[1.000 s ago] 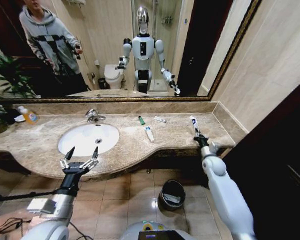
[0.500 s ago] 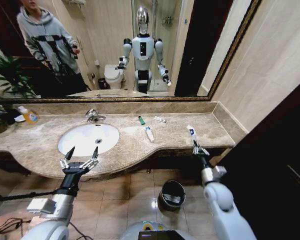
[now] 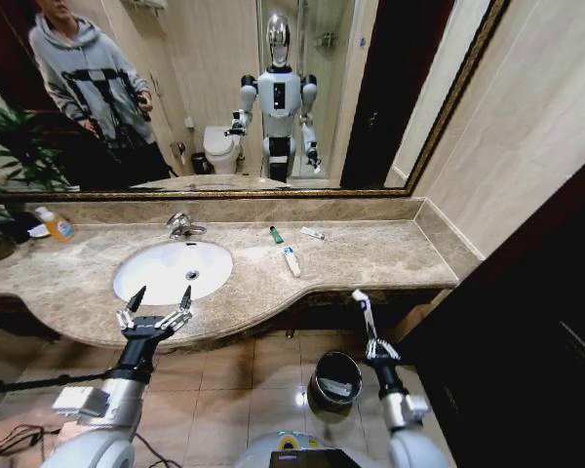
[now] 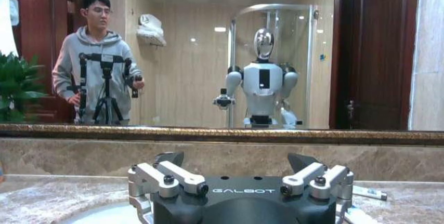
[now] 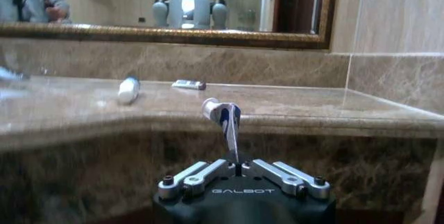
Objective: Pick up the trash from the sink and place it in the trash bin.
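The right gripper [image 3: 373, 343] pinches a white tube [image 3: 363, 310] upright, below the counter's front edge, just beside the dark trash bin [image 3: 336, 378] on the floor; the left gripper [image 3: 156, 316] hangs spread wide at the counter's front edge before the sink [image 3: 172, 270]; two more tubes [image 3: 290, 259] and a small packet [image 3: 312, 233] lie mid-counter.

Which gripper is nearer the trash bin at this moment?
The right. The right gripper, shut on a white tube, is just above and to the right of the trash bin on the floor. The left gripper hovers open at the counter's front edge below the sink.
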You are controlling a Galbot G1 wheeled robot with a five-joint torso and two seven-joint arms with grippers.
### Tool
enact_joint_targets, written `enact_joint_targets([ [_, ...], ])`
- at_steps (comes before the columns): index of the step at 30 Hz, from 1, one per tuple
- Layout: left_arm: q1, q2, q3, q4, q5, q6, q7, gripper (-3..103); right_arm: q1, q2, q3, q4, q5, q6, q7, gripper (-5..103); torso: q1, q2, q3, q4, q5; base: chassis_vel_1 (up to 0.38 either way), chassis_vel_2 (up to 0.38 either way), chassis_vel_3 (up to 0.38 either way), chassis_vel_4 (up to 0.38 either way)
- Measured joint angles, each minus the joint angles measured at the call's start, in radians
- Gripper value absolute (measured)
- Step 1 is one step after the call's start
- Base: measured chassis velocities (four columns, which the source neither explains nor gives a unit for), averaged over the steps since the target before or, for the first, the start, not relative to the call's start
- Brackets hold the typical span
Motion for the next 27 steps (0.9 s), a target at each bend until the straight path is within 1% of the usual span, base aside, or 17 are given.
enact_joint_targets([
  [3,0.0,0.0,0.0,0.0,0.0,0.0,0.0,100,-0.014,-0.002,0.004,-0.077,-0.037,0.076,0.003,0,0.0,0.0,0.0,0.0001,0.0001,0.0,0.0,0.0,0.0],
  [4,0.0,0.0,0.0,0.0,0.0,0.0,0.0,100,-0.014,-0.002,0.004,-0.077,-0.037,0.076,0.003,0,0.0,0.0,0.0,0.0001,0.0001,0.0,0.0,0.0,0.0],
  [8,0.0,0.0,0.0,0.0,0.0,0.0,0.0,100,-0.02,-0.003,-0.013,-0.175,-0.068,0.13,0.01,0,0.0,0.0,0.0,0.0001,0.0001,0.0,0.0,0.0,0.0],
  [13,0.0,0.0,0.0,0.0,0.0,0.0,0.0,100,-0.015,0.001,-0.035,-0.222,-0.076,0.131,0.01,0,0.0,0.0,0.0,0.0,0.0001,0.0,0.0,0.0,0.0],
  [18,0.0,0.0,0.0,0.0,0.0,0.0,0.0,100,0.029,0.003,-0.047,-0.307,-0.09,0.112,-0.007,0,0.0,0.0,0.0,0.0,0.0001,0.0,0.0,0.0,0.0],
  [21,0.0,0.0,0.0,0.0,0.0,0.0,0.0,100,0.101,-0.003,-0.043,-0.407,-0.089,0.078,-0.017,0,0.0,0.0,0.0,0.0001,0.0001,0.0,0.0,0.0,0.0],
  [22,0.0,0.0,0.0,0.0,0.0,0.0,0.0,100,0.101,-0.003,-0.043,-0.407,-0.089,0.078,-0.017,0,0.0,0.0,0.0,0.0001,0.0001,0.0,0.0,0.0,0.0],
  [26,0.0,0.0,0.0,0.0,0.0,0.0,0.0,100,0.205,-0.014,-0.035,-0.542,-0.089,0.046,-0.023,0,0.0,0.0,0.0,0.0001,0.0002,0.0,0.0,0.0,0.0],
  [27,0.0,0.0,0.0,0.0,0.0,0.0,0.0,100,0.205,-0.014,-0.035,-0.542,-0.089,0.046,-0.023,0,0.0,0.0,0.0,0.0001,0.0002,0.0,0.0,0.0,0.0],
])
